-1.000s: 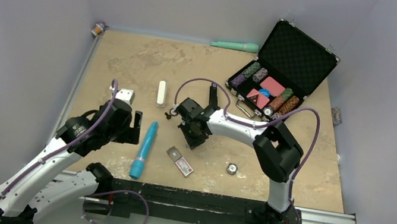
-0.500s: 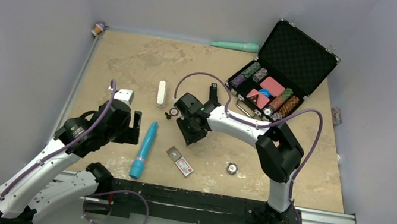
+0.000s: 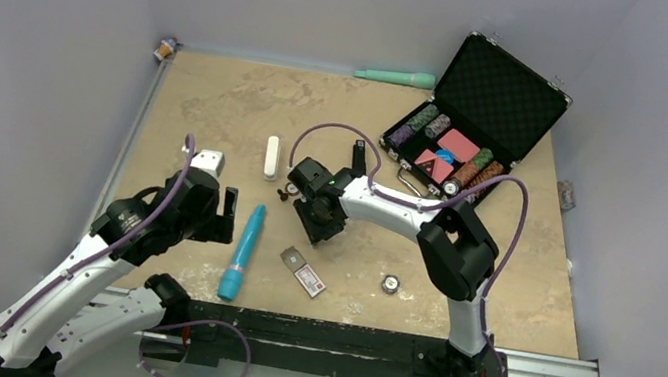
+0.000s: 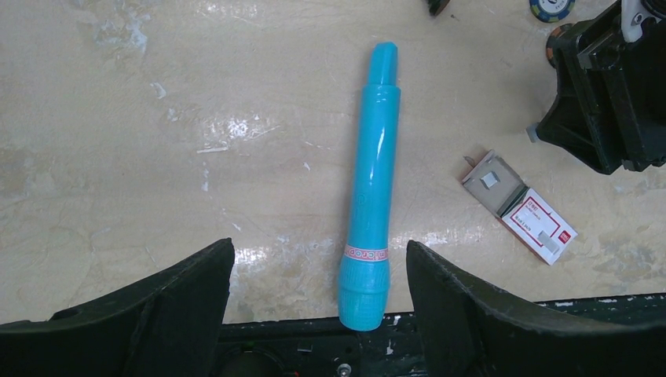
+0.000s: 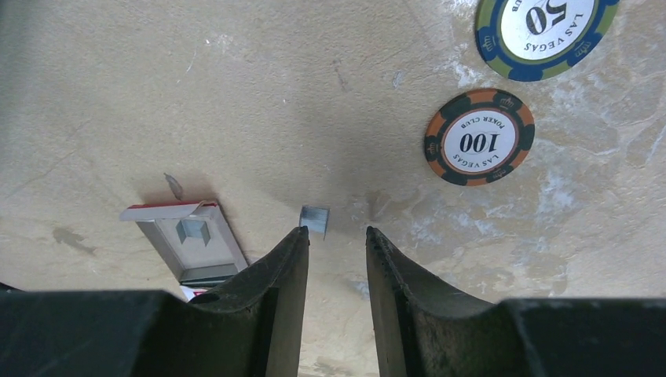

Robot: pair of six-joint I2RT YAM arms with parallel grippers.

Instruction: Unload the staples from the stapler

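blue tube [image 4: 371, 196]; open staple box [image 4: 518, 206]; orange 100 chip [image 5: 479, 136]; open chip case [image 3: 505, 86]

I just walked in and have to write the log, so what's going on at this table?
The right hand is low over the table, fingers slightly apart and empty, its tips just short of a small staple strip lying beside the open staple box. The left hand is open beside the blue tube, holding nothing. The black stapler lies beyond the right hand, in neither grip.
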